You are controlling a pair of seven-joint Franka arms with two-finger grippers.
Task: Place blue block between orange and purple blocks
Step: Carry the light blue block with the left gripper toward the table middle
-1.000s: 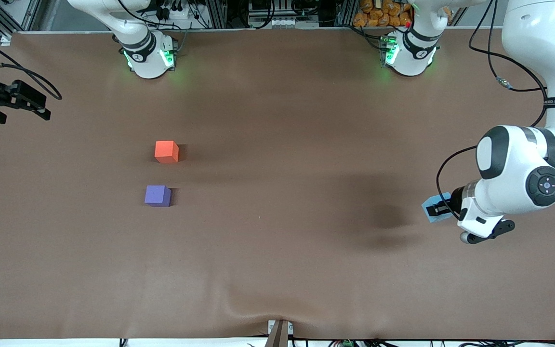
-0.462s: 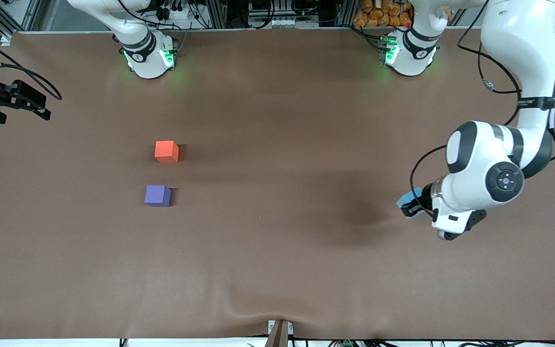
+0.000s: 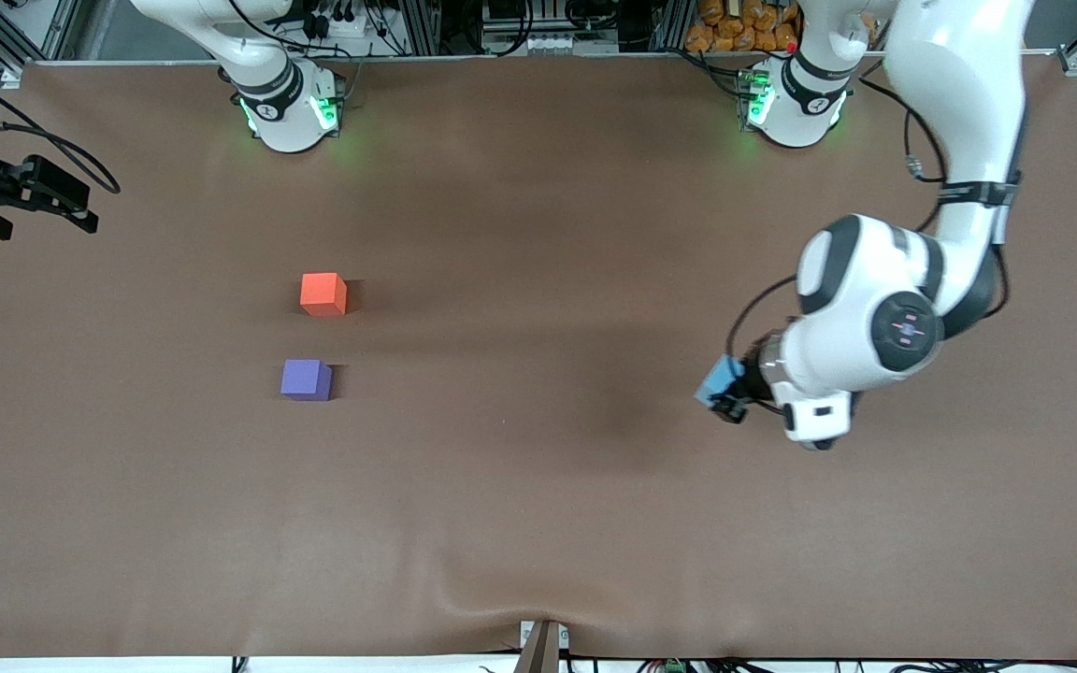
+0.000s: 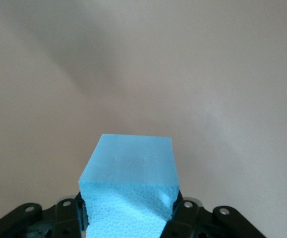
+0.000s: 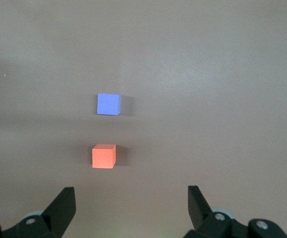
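left end effector (image 3: 724,393) grips blue block (image 3: 715,381) | cube tilted, airborne

blue block (image 4: 133,173): matte, pebbled foam | table (image 3: 538,523): matte brown cloth, slightly wrinkled

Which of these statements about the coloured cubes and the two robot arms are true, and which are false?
1. The left gripper holds the blue block in the air over the table. True.
2. The orange block is stacked on the purple block. False: both sit on the table, apart, with a gap between them.
3. The purple block is nearer the front camera than the orange block. True.
4. The right gripper grips the orange block. False: its jaws are open and empty, at the right arm's end of the table.
5. The blue block already sits between the other two. False: it is far off, toward the left arm's end.
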